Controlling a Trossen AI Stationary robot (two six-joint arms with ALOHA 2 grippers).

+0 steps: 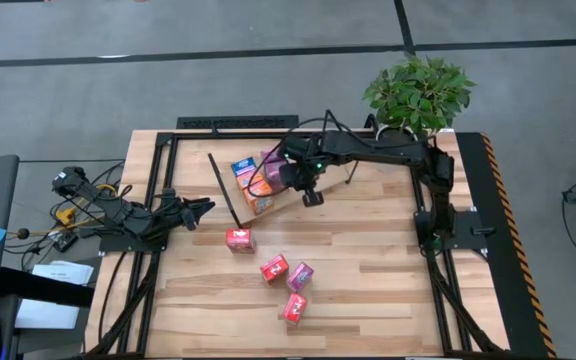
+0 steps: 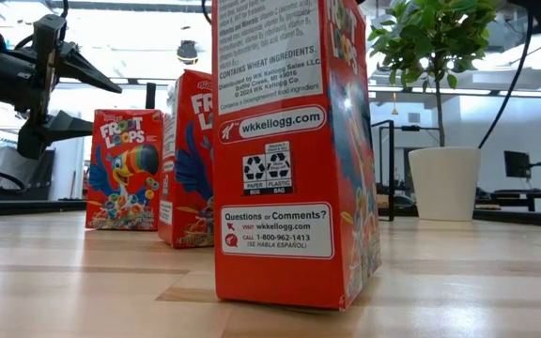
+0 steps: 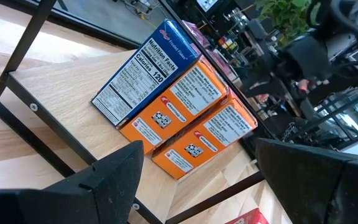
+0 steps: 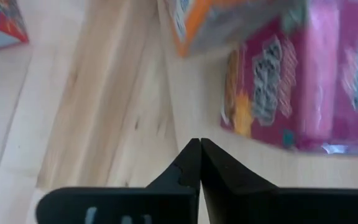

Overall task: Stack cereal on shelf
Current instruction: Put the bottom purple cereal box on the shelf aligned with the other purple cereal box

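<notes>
Right gripper [image 1: 311, 196], jaws pinched together and empty, hangs over the plywood shelf [image 1: 280, 202]; on it are glossy rectangular cardboard cereal boxes [image 1: 251, 181]. Left gripper [image 1: 200, 209] gapes wide nearby.

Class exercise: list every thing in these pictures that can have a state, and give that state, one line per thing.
Left gripper: jaws open, empty, beside the shelf.
Right gripper: jaws shut, empty, over the shelf.
Shelf: holds blue, orange and pink boxes.
Blue box: standing upright on the shelf.
Four loose boxes: off the shelf, on the table.
</notes>
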